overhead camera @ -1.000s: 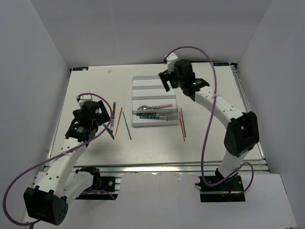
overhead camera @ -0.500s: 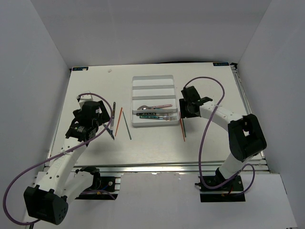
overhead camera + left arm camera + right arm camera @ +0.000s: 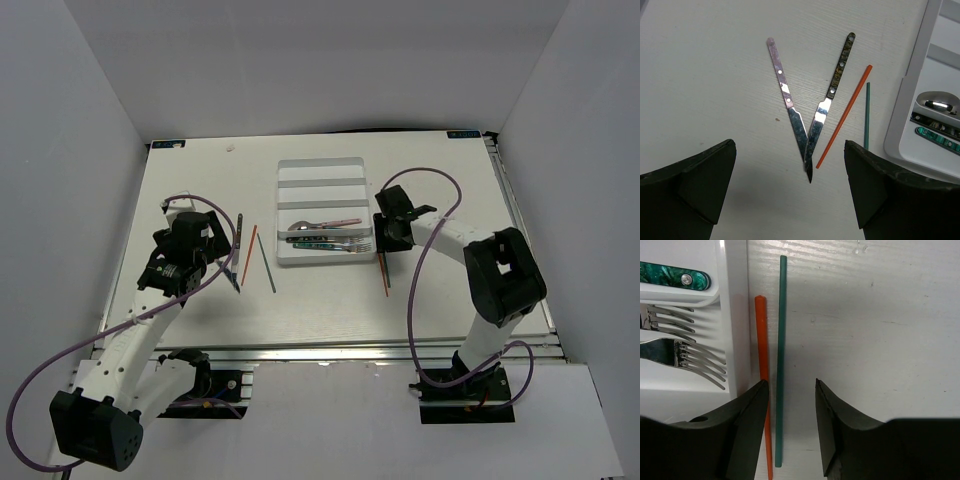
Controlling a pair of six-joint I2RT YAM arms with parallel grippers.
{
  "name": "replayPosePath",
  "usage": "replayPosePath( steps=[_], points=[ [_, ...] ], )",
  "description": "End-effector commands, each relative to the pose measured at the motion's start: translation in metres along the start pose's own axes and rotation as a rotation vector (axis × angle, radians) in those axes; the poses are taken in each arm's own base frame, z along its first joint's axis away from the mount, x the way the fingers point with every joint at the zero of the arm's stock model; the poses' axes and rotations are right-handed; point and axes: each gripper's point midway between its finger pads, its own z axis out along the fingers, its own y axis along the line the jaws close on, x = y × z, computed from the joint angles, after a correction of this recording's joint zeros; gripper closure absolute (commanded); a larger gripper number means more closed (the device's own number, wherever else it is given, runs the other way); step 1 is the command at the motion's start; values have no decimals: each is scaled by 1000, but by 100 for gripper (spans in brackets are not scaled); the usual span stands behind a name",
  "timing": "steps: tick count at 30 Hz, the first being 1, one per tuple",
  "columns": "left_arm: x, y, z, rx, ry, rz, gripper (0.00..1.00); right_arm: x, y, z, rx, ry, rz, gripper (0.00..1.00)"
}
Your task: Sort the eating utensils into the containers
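Note:
The white tray (image 3: pixel 285 205) has a spoon, a pink-handled piece (image 3: pixel 330 223) and forks (image 3: pixel 340 244) in its two nearest compartments. My left gripper (image 3: pixel 205 265) is open above two knives (image 3: pixel 790 105) lying in a V, one pink-handled, one dark-handled (image 3: pixel 832 92). An orange chopstick (image 3: pixel 844 117) and a teal one (image 3: pixel 867 115) lie beside them. My right gripper (image 3: pixel 791 410) is open, low over an orange (image 3: pixel 761 340) and a teal chopstick (image 3: pixel 780 340) right of the tray. The teal one lies between the fingers; the orange one runs under the left finger.
The tray's right wall (image 3: pixel 735 315) is just left of the right gripper, with fork tines (image 3: pixel 695 360) and a green handle (image 3: pixel 675 275) inside. White walls enclose the table on three sides. The tray's two far compartments (image 3: pixel 320 180) show no utensils.
My right arm has swung from above the tray's far end down to the chopsticks right of the tray. The left arm has not moved.

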Motion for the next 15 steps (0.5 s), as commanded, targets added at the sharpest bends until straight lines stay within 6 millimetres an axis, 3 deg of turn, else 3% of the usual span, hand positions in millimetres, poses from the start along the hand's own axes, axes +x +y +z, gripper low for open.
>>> replayPosePath(
  steps=[1, 10, 13, 15],
  points=[
    [-4, -2, -1, 8, -14, -1, 2, -6, 2, 3, -11, -23, 20, 53],
    [-3, -2, 0, 8, -10, 1, 2, 34, -9, 25, 8, 90, 54, 69],
    [-4, -2, -1, 10, -13, -1, 2, 47, -8, 28, -5, 134, 41, 80],
    [-3, -2, -1, 9, -12, -1, 2, 51, -11, 27, -1, 150, 34, 93]
  ],
)
